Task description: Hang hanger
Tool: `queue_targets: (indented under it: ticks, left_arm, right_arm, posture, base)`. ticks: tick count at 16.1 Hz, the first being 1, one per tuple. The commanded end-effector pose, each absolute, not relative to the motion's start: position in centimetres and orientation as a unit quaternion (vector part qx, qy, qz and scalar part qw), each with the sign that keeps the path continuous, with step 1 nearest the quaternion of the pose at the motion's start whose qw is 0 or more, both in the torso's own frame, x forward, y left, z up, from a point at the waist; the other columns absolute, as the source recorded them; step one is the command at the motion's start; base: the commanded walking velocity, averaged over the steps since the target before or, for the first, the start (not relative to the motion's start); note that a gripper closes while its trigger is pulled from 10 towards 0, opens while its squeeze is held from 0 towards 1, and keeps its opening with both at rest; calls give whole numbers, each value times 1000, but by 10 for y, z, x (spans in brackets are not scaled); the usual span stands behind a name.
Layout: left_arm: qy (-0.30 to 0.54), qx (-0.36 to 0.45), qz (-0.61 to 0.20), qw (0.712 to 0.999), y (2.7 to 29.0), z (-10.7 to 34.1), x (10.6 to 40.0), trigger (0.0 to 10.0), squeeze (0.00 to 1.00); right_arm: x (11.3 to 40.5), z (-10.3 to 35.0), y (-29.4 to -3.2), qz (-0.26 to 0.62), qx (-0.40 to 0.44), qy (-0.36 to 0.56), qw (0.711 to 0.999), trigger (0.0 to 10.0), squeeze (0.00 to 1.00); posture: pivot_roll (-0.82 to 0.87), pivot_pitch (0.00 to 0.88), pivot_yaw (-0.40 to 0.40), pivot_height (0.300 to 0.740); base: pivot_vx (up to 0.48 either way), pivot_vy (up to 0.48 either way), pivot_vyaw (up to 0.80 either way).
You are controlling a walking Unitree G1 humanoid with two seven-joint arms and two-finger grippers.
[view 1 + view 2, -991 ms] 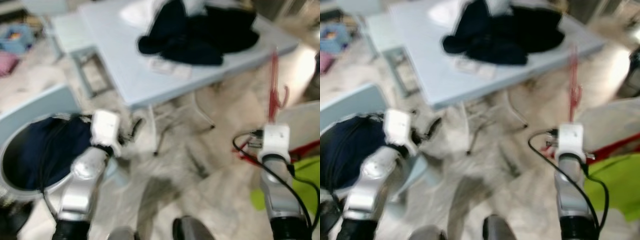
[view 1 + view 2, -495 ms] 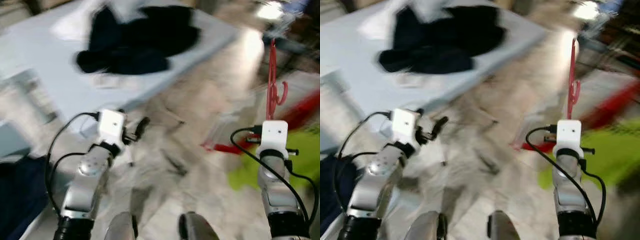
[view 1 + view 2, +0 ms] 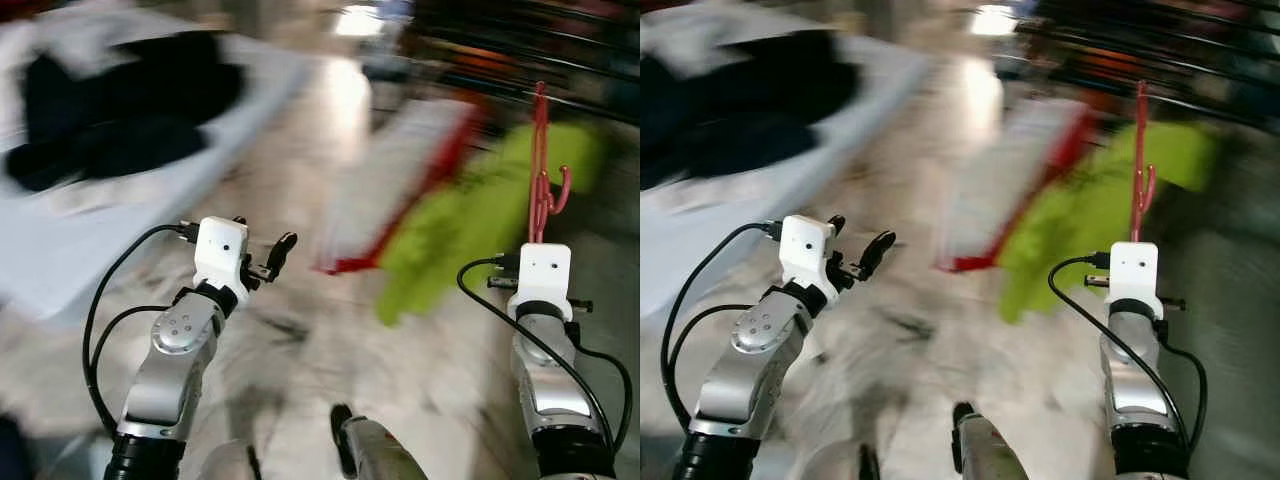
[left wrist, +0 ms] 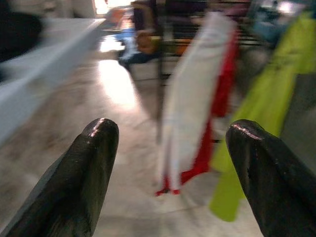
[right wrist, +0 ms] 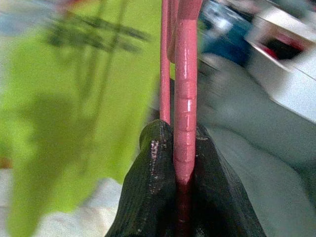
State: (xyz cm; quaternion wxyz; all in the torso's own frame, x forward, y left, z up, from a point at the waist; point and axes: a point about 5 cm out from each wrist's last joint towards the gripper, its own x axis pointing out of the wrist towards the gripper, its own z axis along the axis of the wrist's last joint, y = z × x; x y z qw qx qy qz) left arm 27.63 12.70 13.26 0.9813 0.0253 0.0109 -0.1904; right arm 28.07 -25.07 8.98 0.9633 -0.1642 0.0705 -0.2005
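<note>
My right gripper is clamped on the red hanger, which stands upright above my right wrist, its hook curling out to the right near the top of the fingers. In the right wrist view the hanger's bar runs straight up between my two black fingers, pressed from both sides. My left gripper is held out in front of me, fingers spread wide with nothing between them. The head views are blurred. Ahead hang a lime-green garment and a white-and-red garment, side by side, with dark rails behind them. To my left is a pale blue bench with a heap of dark clothes on it. The floor below is pale and mottled.
</note>
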Motion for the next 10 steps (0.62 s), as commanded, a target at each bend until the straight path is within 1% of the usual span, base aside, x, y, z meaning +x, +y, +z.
queue_targets:
  ticks: [1,10]
  left_arm:
    - [9,24,-198,980,125,134,275,10000,0]
    - [9,24,-198,980,125,134,275,10000,0]
  right_arm:
    - [279,90,-252,-207,-164,68,962,10000,0]
    - [279,90,-252,-207,-164,68,962,10000,0]
  posture:
    - [-26,144,6,740]
    - [-26,144,6,740]
  base:
    - [0,0,-800]
    - [0,0,-800]
